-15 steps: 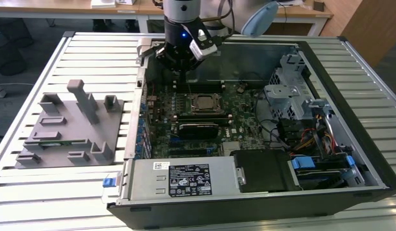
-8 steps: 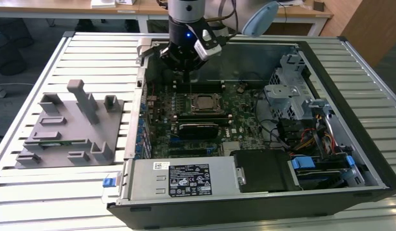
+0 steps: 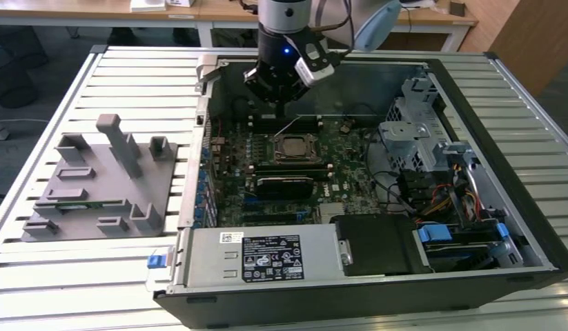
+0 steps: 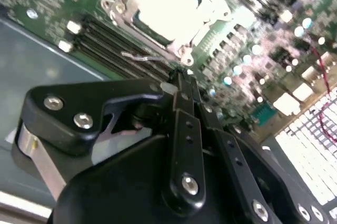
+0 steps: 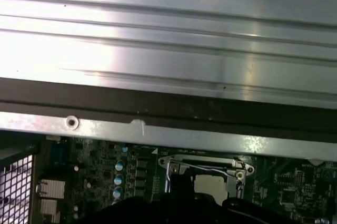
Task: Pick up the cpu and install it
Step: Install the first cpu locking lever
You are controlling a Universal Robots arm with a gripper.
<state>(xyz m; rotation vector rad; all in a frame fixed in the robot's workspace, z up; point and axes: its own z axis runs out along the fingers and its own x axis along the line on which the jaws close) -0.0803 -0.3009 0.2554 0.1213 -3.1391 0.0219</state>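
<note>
The cpu [image 3: 293,147] is a small silver-grey square lying flat in the socket in the middle of the motherboard [image 3: 344,172]. It shows as a bright plate in both wrist views [image 4: 167,3] [image 5: 209,184]. A thin wire lever [image 4: 138,56] lies beside the socket. My gripper [image 3: 281,109] hangs inside the open computer case [image 3: 504,89], just above the board and a little behind the socket. Its black fingers [image 4: 179,84] are pressed together with nothing between them. The fingertips stand apart from the cpu.
A grey fixture block [image 3: 90,186] stands on the slatted table at the exterior view's left, with a green memory stick [image 3: 81,204] lying in it. Inside the case are a silver power supply [image 3: 265,255], a black drive [image 3: 380,243] and a metal drive cage [image 3: 413,134] with cables.
</note>
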